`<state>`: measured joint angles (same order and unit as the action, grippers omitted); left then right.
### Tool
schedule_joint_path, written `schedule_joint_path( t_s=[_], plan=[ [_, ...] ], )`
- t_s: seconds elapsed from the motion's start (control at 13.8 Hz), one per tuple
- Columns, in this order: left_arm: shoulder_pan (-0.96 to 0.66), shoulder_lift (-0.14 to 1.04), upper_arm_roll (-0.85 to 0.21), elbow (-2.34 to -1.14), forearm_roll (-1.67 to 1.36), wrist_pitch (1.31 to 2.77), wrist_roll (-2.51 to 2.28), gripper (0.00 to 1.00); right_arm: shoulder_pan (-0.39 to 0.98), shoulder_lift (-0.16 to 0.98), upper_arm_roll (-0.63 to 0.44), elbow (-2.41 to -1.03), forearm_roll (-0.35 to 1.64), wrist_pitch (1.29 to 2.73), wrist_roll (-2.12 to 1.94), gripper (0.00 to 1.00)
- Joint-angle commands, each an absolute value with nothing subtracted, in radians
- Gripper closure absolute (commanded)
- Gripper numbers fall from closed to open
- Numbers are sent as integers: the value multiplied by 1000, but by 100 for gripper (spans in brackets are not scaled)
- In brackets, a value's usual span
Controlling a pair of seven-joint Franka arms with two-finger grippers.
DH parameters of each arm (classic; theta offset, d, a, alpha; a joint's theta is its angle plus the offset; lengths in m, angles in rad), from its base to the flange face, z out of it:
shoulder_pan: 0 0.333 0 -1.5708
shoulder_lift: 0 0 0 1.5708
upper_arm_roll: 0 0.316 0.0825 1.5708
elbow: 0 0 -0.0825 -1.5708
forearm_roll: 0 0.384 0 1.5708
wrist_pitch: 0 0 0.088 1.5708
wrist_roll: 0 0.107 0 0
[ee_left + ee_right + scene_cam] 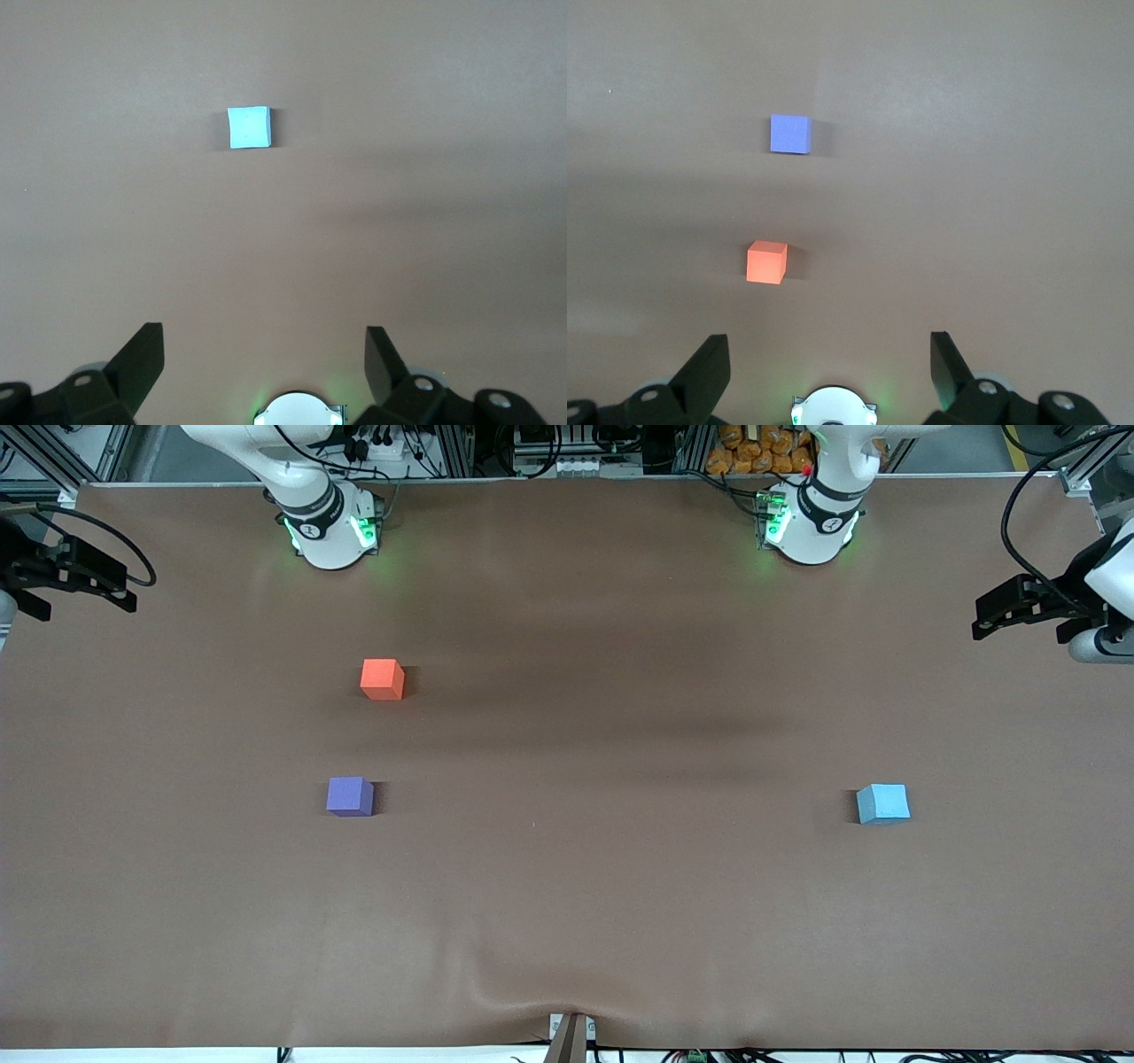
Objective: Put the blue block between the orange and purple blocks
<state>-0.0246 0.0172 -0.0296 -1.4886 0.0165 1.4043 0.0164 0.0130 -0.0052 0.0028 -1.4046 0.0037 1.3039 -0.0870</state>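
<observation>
The light sky-blue block (882,803) sits alone on the brown table toward the left arm's end; it also shows in the left wrist view (249,127). The orange block (383,679) and the purple block (349,795) sit toward the right arm's end, the purple one nearer to the front camera, with a bare gap between them. Both show in the right wrist view, orange (766,262) and purple (789,134). My left gripper (982,618) (264,335) is open and empty, raised at its end of the table. My right gripper (80,593) (829,341) is open and empty, raised at its own end.
The two robot bases (332,531) (811,527) stand along the table's edge farthest from the front camera. A small clamp (570,1036) sits at the nearest edge, where the brown table cover (567,886) is slightly wrinkled.
</observation>
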Motion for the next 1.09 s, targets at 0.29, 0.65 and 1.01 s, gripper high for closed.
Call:
schedule_joint_path(
  t_s=[0.29,0.65,1.01],
  plan=[
    [-34,119,-31,-1462,20,1410,25,0,2,6,8,-1381,8,1285,-95,0],
    [-38,239,-34,-1410,18,1443,14,0,2,6,6,-1381,8,1285,-95,0],
    [-28,294,-26,-1407,60,1512,15,0,2,6,6,-1381,8,1285,-95,0]
  ],
)
